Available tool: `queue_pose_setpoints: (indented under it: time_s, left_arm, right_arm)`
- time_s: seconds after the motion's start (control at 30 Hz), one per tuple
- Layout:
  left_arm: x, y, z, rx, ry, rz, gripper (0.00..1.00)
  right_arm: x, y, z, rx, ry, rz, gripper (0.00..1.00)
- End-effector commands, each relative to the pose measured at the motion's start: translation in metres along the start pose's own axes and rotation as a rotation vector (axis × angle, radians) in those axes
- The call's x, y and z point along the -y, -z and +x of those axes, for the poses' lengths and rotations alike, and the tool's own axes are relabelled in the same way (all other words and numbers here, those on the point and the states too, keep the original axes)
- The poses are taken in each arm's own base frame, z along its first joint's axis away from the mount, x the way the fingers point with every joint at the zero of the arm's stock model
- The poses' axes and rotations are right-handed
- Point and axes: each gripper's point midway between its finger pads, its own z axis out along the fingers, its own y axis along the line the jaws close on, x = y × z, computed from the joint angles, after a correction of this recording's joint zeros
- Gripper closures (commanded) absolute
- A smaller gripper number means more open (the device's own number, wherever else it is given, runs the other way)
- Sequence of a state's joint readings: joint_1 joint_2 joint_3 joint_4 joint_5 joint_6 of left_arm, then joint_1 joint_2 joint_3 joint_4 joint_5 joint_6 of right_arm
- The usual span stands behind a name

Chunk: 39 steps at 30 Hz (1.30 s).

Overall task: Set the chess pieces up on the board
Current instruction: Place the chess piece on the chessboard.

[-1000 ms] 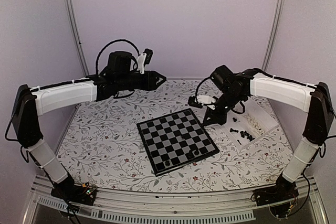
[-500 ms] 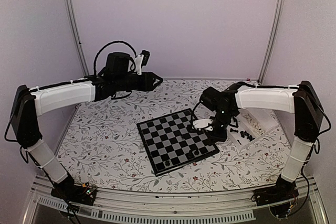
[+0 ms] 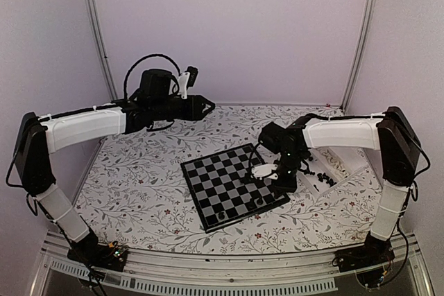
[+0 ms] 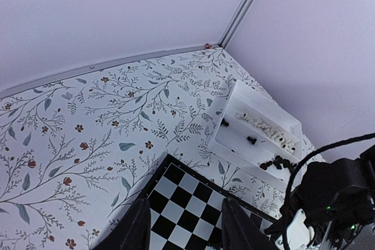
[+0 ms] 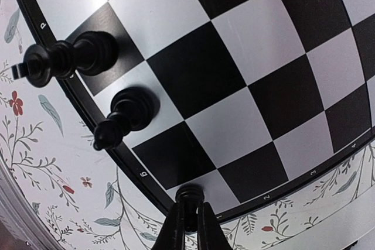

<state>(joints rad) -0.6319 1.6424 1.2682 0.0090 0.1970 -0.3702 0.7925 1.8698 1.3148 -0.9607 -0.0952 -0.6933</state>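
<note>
**Right arm mid-placement, black edge row**

- We read the step as: set a black piece down on the board [image 5: 193,68].
- The right gripper [image 5: 188,226] is pinched almost fully closed on a small black piece [image 5: 190,194]. It points down over a light square in the edge row, by the board's near-right corner.
- Only the piece's round base and lower body show beyond the fingers, so we can't name the type. We also can't tell if its base touches the square yet.
- On that same edge row a tall black piece [image 5: 76,57] and a shorter black piece [image 5: 126,115] stand upright on adjacent squares, well apart from the held one.
- The left gripper [image 4: 184,232] hangs high over the back-left of the table, jaws roughly half open with nothing in them. It looks parked.
- Most of the set is not yet placed. The dark cluster [image 4: 272,162] and the cream pieces [image 4: 263,127] lie in the white tray [image 4: 237,95], right of the board.

Next move, as we judge it:
- Lower until the base seats flat and centred on the square.
- Release gently and lift straight up, so the fingers don't drag or tip the piece.
- Go back to the tray for the next one.
</note>
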Motion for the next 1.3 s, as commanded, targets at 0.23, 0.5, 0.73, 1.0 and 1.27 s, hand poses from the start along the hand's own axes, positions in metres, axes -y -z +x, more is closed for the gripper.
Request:
queue_pose_setpoints:
  time_s: [0.23,0.5,0.73,1.0,1.27]
  left_arm:
    - [0.003,0.006,-0.010,0.021,-0.006,0.009,0.57]
    - [0.005,0.004,-0.008,0.013,0.000,0.021,0.57]
    - [0.005,0.003,-0.008,0.009,-0.003,0.023,0.57]
    - [-0.007,-0.007,0.012,-0.076,0.030,-0.064,0.57]
    - [-0.022,-0.012,0.059,-0.215,0.095,-0.149,0.62]
  right_arm:
    - [0.001,-0.010,0.005,-0.039,-0.002,0.014,0.91]
    - [0.003,-0.011,0.000,-0.023,-0.007,0.022,0.82]
    - [0.000,0.000,-0.005,0.005,-0.010,0.010,0.69]
    - [0.023,0.053,-0.024,0.130,-0.012,0.112,0.58]
    - [0.056,0.081,-0.046,0.328,-0.122,0.160,0.56]
